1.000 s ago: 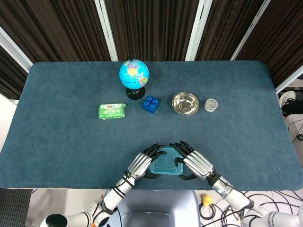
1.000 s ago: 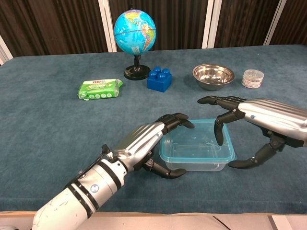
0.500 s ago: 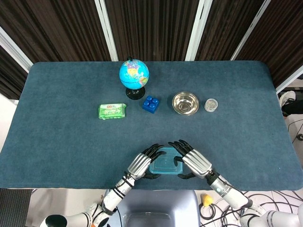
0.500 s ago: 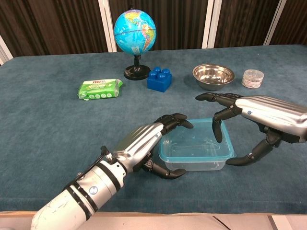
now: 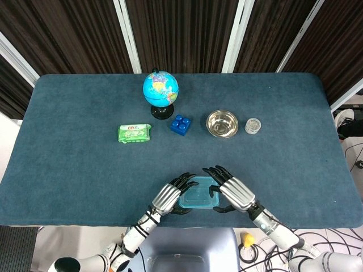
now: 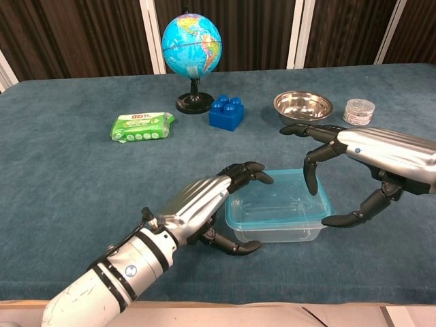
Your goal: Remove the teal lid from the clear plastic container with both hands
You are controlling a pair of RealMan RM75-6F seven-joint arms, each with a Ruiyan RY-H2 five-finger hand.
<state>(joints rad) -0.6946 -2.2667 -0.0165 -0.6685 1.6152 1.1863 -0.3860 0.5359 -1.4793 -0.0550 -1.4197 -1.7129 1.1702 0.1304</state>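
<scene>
Blue-carpeted table (image 5: pixel 74 147) before dark slatted wall (image 5: pixel 181 28); both hands' fingers (image 6: pixel 246 170) spread, perhaps touching teal lid (image 6: pixel 276 201).

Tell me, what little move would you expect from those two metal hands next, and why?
Probably the right hand rises, lifting the teal lid's right edge. That hand hovers open over the lid's right edge, its thumb at the lid's front right corner, apparently touching it. The left hand already curls around the left end. The lid still sits flat on the container.
</scene>
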